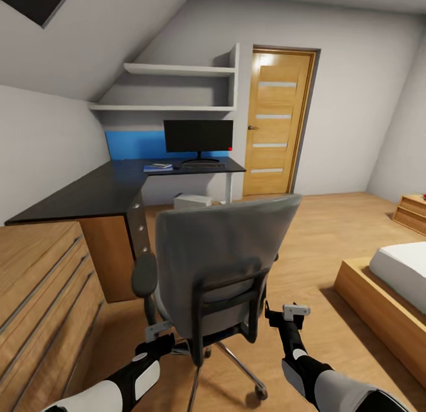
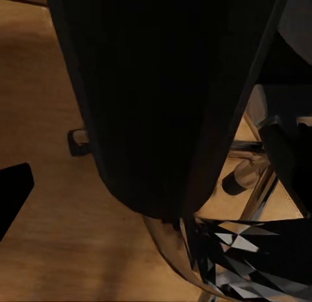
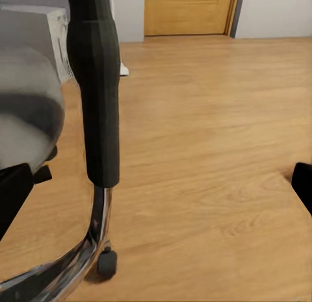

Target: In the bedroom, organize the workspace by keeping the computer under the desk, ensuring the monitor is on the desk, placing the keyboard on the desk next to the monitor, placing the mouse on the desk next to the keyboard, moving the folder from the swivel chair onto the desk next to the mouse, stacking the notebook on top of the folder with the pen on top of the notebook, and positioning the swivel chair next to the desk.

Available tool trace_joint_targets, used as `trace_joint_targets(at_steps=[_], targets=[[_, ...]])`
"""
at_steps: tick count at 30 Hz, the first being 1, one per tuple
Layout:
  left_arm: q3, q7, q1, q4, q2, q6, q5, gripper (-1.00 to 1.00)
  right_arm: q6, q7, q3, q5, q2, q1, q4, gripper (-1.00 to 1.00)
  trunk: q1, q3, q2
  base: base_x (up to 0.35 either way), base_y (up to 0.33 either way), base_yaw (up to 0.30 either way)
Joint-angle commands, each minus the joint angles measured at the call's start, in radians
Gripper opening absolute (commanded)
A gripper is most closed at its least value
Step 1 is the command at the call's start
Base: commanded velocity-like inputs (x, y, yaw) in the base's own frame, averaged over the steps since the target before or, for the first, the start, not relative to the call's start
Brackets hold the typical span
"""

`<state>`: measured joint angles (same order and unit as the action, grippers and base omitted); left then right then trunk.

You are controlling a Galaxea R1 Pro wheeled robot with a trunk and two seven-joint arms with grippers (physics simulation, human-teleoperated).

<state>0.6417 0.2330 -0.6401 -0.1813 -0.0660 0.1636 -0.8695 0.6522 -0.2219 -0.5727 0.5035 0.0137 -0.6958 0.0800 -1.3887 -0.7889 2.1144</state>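
- Chair [image 1: 222, 264] sits mid-floor in the head view, back toward the camera, well apart from the desk [image 1: 94, 193].
- Left gripper [image 1: 158, 335] is low at the chair's left rear, right by the armrest post. Left wrist view is mostly a dark armrest [image 2: 162, 94] very close up; one black fingertip [image 2: 13, 191] shows at the frame edge. Can't tell how wide the jaws stand or whether they hold anything.
- Right gripper [image 1: 287, 316] is at the chair's right rear, close to the back frame. In the right wrist view the black armrest [image 3: 97, 87] and chrome post stand between the two fingertips [image 3: 16, 191], with gaps on both sides: jaws spread wide, gripping nothing.
- Seat [image 3: 26, 107] shows grey beside that armrest; a castor [image 3: 107, 261] rests on the wood floor [image 3: 214, 152].
- Monitor [image 1: 198, 137] stands upright on the desk's far wing, red dot at its lower right corner.
- Blue folder [image 1: 158, 168] lies flat on the desk, left of the monitor stand, with a small light item on top, too small to identify.
- Keyboard [image 1: 204, 165] looks to lie just in front of the stand; detail is faint.
- Computer [image 1: 192, 201], a white box, sits on the floor under the desk.
- Door [image 1: 278, 122] is right of the desk, bed [image 1: 396, 282] at the right edge, wood drawers [image 1: 41, 293] on the left.
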Motion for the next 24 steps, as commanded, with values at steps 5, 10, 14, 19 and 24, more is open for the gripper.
trace_joint_targets(at_steps=[5, 10, 14, 19, 24], targets=[[0.018, 0.005, -0.001, -0.002, 0.0, 0.002, 0.0, 1.0, 0.001, -0.007, -0.009, 0.003, 0.0, -0.001, 0.0, 1.0, 0.0, -0.001, 0.0, 0.319, -0.046, -0.001], [0.018, 0.004, -0.001, -0.002, 0.0, 0.002, 0.0, 1.0, 0.001, -0.007, -0.009, 0.002, 0.0, -0.001, 0.0, 1.0, 0.0, -0.001, 0.0, 0.321, -0.004, 0.0], [0.018, 0.003, -0.001, -0.001, 0.0, 0.001, 0.0, 1.0, 0.001, -0.007, -0.009, 0.001, 0.0, -0.001, -0.001, 1.0, 0.0, -0.001, 0.0, 0.324, 0.0, 0.0], [0.018, 0.003, -0.001, -0.002, 0.0, 0.001, 0.0, 1.0, 0.001, -0.007, -0.009, 0.002, 0.0, -0.001, -0.001, 1.0, 0.0, -0.001, 0.0, 0.324, 0.0, 0.0], [0.018, 0.003, -0.001, -0.001, 0.0, 0.0, 0.0, 1.0, 0.001, -0.007, -0.008, 0.001, 0.0, -0.001, 0.0, 1.0, 0.0, -0.001, 0.0, 0.324, 0.0, 0.0]])
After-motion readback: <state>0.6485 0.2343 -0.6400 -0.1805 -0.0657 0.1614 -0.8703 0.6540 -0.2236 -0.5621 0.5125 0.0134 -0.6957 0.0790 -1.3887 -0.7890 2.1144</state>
